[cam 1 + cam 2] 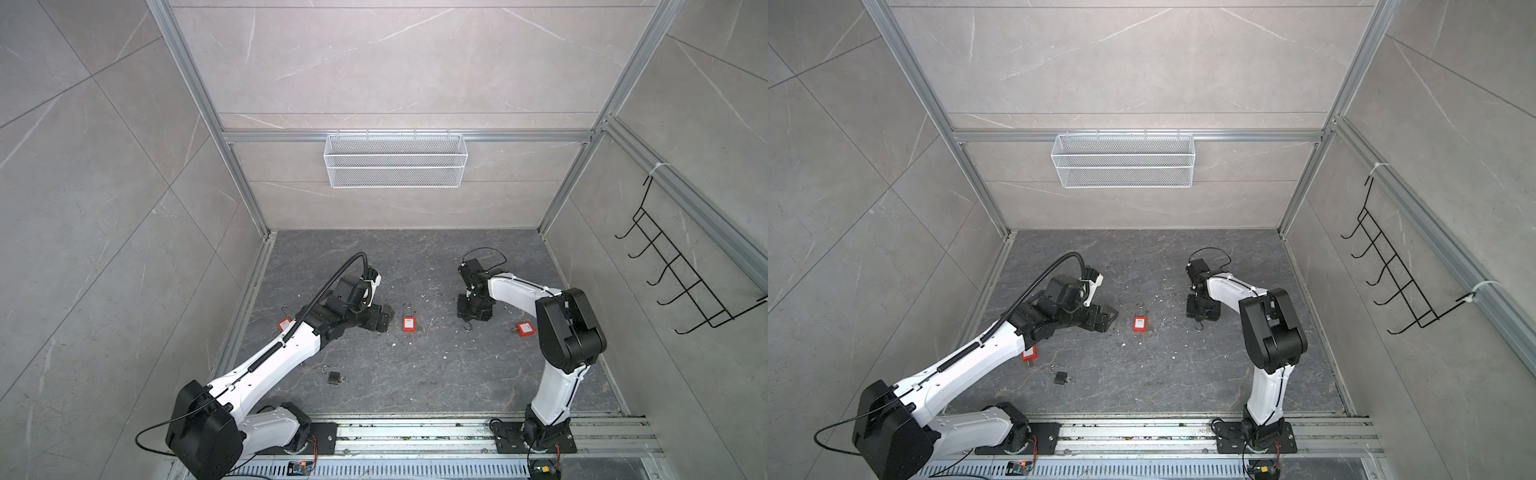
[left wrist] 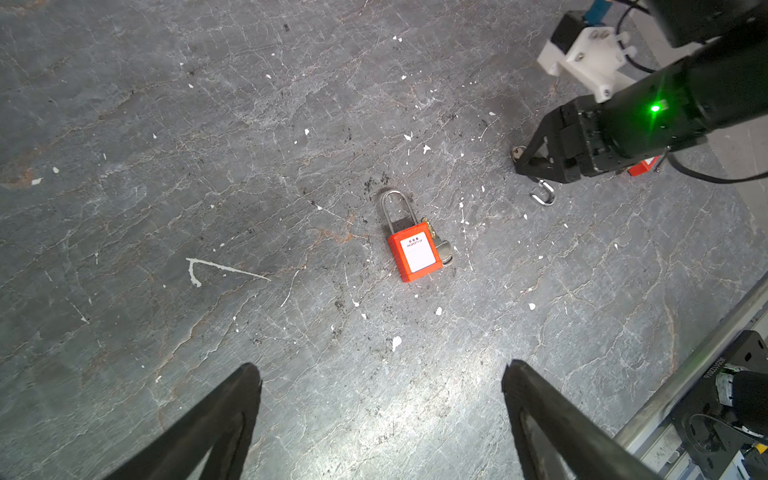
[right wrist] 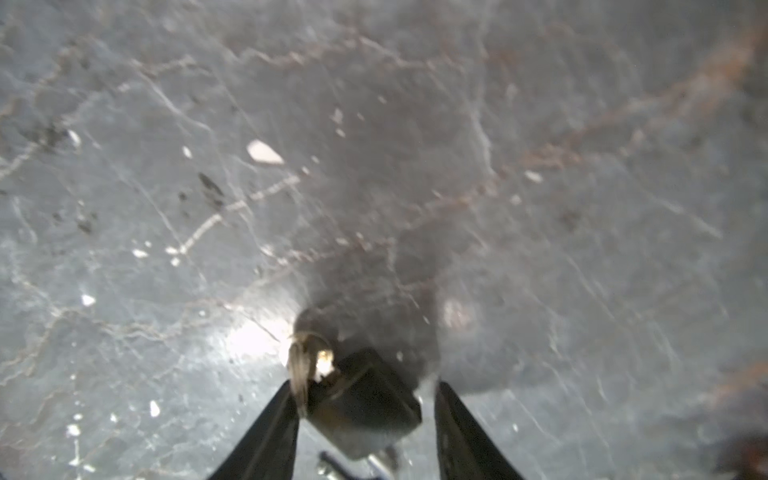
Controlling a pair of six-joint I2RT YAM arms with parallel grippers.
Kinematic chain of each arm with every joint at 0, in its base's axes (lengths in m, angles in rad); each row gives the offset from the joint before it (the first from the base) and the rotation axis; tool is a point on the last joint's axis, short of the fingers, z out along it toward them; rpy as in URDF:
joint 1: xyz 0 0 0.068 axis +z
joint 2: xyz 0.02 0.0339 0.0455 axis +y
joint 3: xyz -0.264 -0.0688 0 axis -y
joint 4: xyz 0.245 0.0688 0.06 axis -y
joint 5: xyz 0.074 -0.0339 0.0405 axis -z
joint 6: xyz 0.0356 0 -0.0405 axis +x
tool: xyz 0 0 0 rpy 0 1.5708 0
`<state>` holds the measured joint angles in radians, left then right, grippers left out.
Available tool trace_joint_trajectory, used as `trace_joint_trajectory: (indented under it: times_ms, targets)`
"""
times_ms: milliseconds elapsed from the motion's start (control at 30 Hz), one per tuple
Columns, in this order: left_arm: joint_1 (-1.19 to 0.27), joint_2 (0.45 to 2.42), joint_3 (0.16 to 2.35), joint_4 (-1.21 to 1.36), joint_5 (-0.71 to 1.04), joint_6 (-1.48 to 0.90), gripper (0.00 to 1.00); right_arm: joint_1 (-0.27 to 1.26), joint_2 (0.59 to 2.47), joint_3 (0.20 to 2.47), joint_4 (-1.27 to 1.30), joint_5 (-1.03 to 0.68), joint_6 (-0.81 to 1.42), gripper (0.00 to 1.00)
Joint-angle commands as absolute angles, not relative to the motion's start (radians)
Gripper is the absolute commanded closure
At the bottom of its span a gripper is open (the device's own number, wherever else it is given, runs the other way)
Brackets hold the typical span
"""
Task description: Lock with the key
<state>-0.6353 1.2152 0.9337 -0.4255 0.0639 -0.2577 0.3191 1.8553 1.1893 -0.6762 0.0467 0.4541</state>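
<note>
left gripper [image 2: 381,365] [image 1: 390,319] [image 1: 1113,318]: jaws spread wide with nothing between them, raised well above the tabletop, aimed toward the middle red padlock and apart from it
right gripper [image 3: 363,386] [image 2: 524,164] [image 1: 470,318] [image 1: 1200,318]: part open around the black padlock with a finger on each side of its body, low over the tabletop, right of the middle
black padlock [image 3: 365,403]: the task's lock, between the right gripper's fingers, not gripped; the right wrist view is blurred, so its finer details do not show
key [image 3: 300,365] [image 2: 517,153]: sticks out of one end of the black padlock, just past the fingertips
shackle [image 2: 545,196] [image 1: 468,328] [image 1: 1199,329]: an open hook at the black padlock's other end, hanging below the right gripper
middle red padlock [image 2: 413,254] [image 1: 409,324] [image 1: 1140,324]: lies flat, label up, between the two grippers and touched by neither; a silvery piece rests against its side, and I cannot tell whether it is a key
right red padlock [image 1: 525,329]: flat on the tabletop beside the right arm
left red padlock [image 1: 284,324] [image 1: 1030,354]: partly hidden by the left arm
small dark padlock [image 1: 334,377] [image 1: 1061,377]: flat near the front edge, shackle open
tabletop [image 2: 166,166]: dark veined stone with white specks
wire basket [image 1: 395,176]: white, hung on the back wall's rail
</note>
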Motion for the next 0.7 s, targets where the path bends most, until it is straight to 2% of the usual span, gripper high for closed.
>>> trace_joint_trajectory:
  times_ms: [0,400,667]
  targets:
    - [-0.640,1.217,0.922,-0.412,0.095,-0.270,0.07,0.314,1.786,1.138,-0.658,0.069,0.522,0.47]
    - [-0.644,1.220,0.908,-0.396,0.114,-0.280,0.07,0.320,1.750,1.036,-0.604,-0.034,0.526,0.48]
    - [-0.645,1.212,0.885,-0.385,0.115,-0.290,0.07,0.384,1.703,0.998,-0.577,-0.117,0.526,0.47]
